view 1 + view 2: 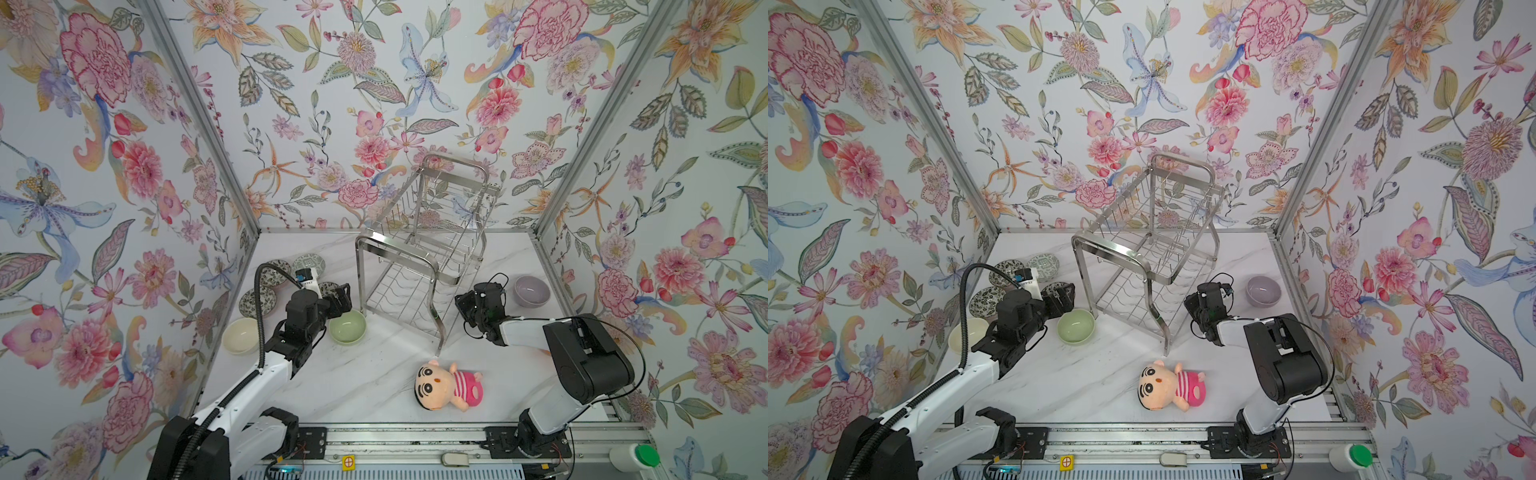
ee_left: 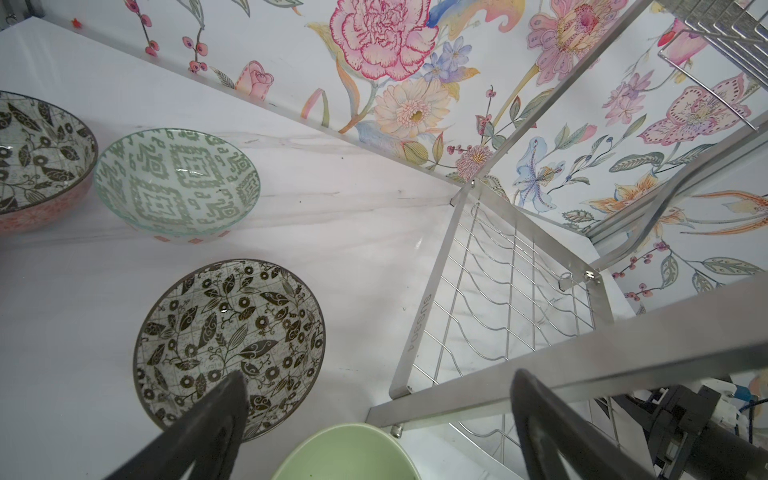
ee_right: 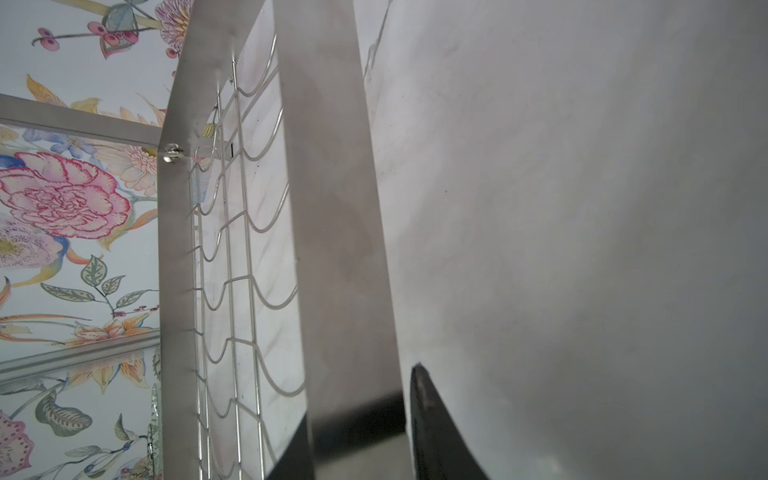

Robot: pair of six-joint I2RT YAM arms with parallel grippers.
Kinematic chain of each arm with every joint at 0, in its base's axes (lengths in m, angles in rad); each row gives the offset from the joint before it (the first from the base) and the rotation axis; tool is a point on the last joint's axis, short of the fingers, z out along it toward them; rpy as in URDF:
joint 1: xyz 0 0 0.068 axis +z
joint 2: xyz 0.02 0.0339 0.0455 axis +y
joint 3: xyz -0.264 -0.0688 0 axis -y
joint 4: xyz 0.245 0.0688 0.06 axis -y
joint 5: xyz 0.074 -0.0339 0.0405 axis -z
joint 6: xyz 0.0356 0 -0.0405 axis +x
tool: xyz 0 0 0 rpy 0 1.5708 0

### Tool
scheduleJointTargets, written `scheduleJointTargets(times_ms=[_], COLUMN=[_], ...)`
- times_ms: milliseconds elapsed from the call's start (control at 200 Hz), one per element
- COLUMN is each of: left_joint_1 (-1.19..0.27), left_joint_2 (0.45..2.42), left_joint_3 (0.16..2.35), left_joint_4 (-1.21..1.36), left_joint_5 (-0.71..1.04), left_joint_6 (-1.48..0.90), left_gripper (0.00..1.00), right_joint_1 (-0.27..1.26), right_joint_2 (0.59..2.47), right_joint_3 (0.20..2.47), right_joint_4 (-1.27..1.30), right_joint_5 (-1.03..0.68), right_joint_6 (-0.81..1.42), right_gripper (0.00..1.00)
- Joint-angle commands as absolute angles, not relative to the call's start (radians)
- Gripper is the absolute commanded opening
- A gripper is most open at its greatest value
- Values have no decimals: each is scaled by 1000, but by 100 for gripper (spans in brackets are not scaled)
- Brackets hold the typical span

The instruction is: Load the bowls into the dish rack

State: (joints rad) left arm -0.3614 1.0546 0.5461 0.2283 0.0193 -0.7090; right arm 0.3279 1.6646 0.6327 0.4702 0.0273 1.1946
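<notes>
while the left gripper [image 2: 378, 374] hangs wide open over the green bowl [image 1: 348, 327], the right gripper [image 1: 460, 306] straddles a leg of the rack [image 3: 332, 208], dead centre; can't tell if it's clamped. set the jaws flat on that leg before pulling. patterned bowls [image 2: 176, 183] wait behind.

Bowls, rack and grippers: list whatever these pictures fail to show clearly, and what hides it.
- right gripper, right wrist view: the dish rack leg sits blurred between its fingers; contact cannot be told.
- cream bowl, both top views: the left arm covers one side.
- patterned bowl nearest the rack, both top views: mostly behind the left gripper.
- pale green bowl, left wrist view: cut off by the picture's edge.
</notes>
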Motion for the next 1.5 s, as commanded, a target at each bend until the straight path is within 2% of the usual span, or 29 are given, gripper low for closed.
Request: scheduleJointTargets(times_ms=[0, 545, 896, 1186, 1346, 1496], left_joint_1=[-383, -417, -477, -661, -800, -898], left_joint_2=[1060, 1086, 1062, 1014, 1083, 1164], left_joint_3=[584, 614, 632, 549, 571, 613], left_joint_4=[204, 177, 161, 308, 380, 428], left_joint_5=[-8, -21, -34, -102, -179, -241], left_joint_6=[-667, -634, -607, -684, -680, -687], left_gripper=[99, 99, 99, 99, 99, 99], right_joint_1=[328, 325, 358, 360, 354, 346], right_joint_2=[1695, 1684, 1752, 1739, 1683, 1600], right_joint_3=[603, 579, 686, 675, 652, 618], right_joint_4=[444, 463, 419, 398, 356, 311], right_joint_5=[108, 284, 276, 246, 234, 228], right_joint_6=[1342, 1533, 1600, 1546, 1478, 1402], right_gripper=[28, 28, 32, 41, 46, 57])
